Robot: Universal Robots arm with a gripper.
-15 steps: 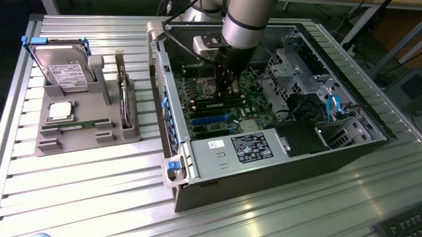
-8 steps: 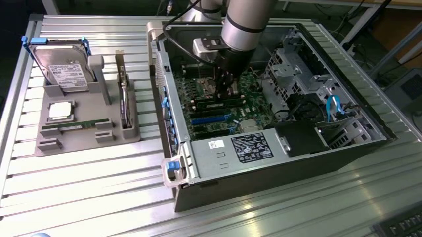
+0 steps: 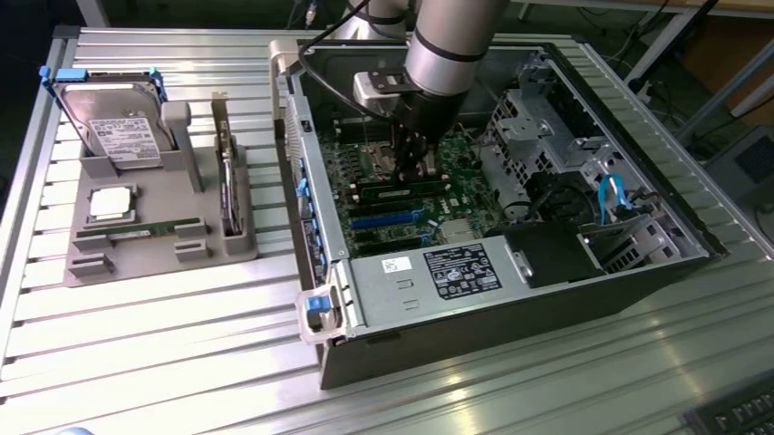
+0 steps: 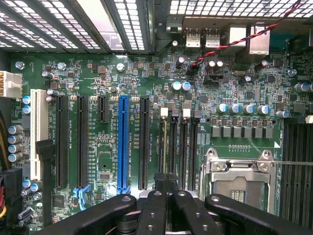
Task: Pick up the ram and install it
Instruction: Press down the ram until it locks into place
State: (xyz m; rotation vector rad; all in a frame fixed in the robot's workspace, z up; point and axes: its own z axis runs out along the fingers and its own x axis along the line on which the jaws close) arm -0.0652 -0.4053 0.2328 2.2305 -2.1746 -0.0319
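The gripper reaches down inside the open computer case, its fingers clenched together just above the memory slots on the green motherboard, beside the empty processor socket. Whether a stick sits between the fingers cannot be told. One ram lies in the grey holder tray outside the case, below the silver processor chip and hard drive.

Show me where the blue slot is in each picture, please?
Exterior view: the blue expansion slot lies on the motherboard inside the open computer case, just below the gripper.
Wrist view: the blue expansion slot runs between two long black slots, close to the gripper.
Shared landmark: the gripper, closed over the motherboard in both.
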